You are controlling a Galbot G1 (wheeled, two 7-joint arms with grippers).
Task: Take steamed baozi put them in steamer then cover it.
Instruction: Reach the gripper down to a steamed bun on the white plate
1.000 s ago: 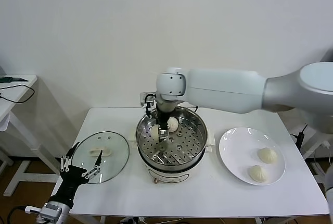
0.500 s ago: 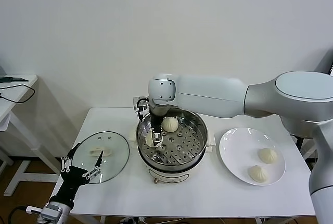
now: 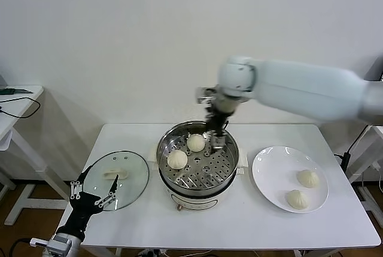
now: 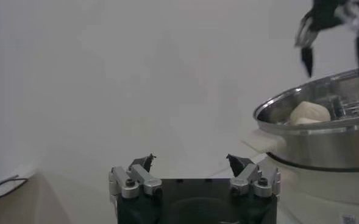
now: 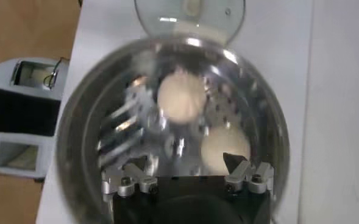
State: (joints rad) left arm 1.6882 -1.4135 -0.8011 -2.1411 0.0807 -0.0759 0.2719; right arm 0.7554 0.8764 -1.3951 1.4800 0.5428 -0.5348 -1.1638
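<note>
White baozi (image 3: 177,159) in steamer (image 3: 197,164), clear of R fingers (image 3: 214,139).

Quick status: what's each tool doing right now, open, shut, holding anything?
Left tool: open, empty, beside the lid.
Right tool: open, empty, above the steamer, two baozi inside.
</note>
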